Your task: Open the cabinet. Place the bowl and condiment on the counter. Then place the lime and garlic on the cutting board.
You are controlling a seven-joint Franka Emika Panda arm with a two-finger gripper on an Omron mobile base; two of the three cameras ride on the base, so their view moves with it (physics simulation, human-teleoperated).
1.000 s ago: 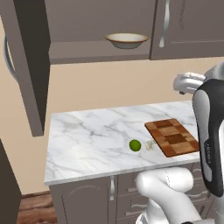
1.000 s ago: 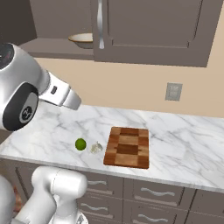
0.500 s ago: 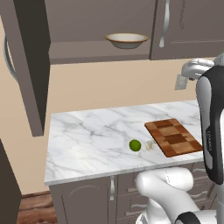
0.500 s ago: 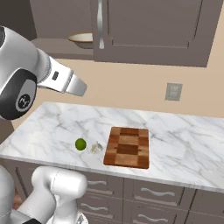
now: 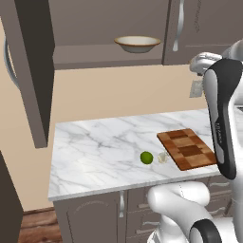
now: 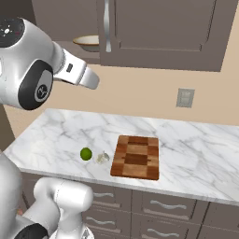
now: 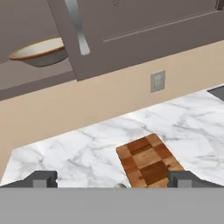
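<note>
The cabinet [image 5: 109,28] hangs above the counter [image 5: 95,147] with its left door [image 5: 33,71] swung open and its right door [image 7: 144,26] closed. On the open shelf sits the bowl [image 5: 137,44] [image 6: 88,43] [image 7: 39,51]. The condiment is hidden. The lime [image 5: 146,157] [image 6: 86,153] and the garlic [image 5: 162,158] [image 6: 103,158] lie side by side on the marble, just left of the cutting board [image 5: 188,148] [image 6: 137,156] [image 7: 148,161]. My gripper [image 7: 113,179] is open and empty, held high over the counter, below and to the right of the bowl.
A wall outlet [image 6: 185,98] [image 7: 157,81] sits behind the board. The open door juts out over the counter's left end. Lower drawers [image 6: 158,205] run under the counter. A dark edge [image 7: 216,92] shows at the counter's far right.
The arm has lifted the hand higher, toward the cabinet shelf. The gripper has stayed open. Nothing on the counter has moved.
</note>
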